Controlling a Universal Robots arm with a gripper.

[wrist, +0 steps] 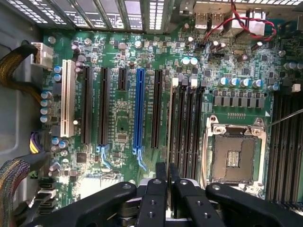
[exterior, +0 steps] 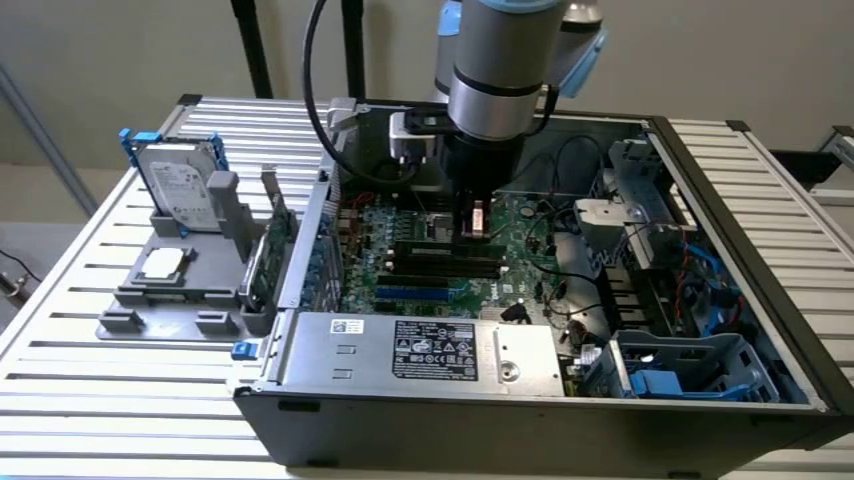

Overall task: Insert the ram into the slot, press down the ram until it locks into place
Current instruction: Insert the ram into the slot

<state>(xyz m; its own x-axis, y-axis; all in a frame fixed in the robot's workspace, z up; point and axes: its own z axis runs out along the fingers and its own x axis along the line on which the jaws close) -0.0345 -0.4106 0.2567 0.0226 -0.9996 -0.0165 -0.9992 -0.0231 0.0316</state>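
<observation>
My gripper (wrist: 167, 177) reaches down into the open computer case (exterior: 747, 200) and hangs low over the motherboard (wrist: 118, 127). Its two black fingers (wrist: 160, 184) are pressed nearly together on the ram (wrist: 169, 123). I see the ram edge-on, as a thin pale-green strip running away from the fingertips. It lies along the edge of the nearest long black slot (wrist: 181, 123), one of several parallel slots with white latches at their far ends. I cannot tell whether the ram is seated. In the exterior view the gripper (exterior: 474, 225) sits just above these slots (exterior: 441, 262).
A blue slot (wrist: 139, 109) and black expansion slots lie beside the ram slots, with the CPU socket (wrist: 234, 156) on the other side. The power supply (exterior: 427, 350) fills the case's front left. On the exterior view's left, a grey fixture (exterior: 174, 290) holds a hard drive (exterior: 180, 190) and a green card (exterior: 271, 250).
</observation>
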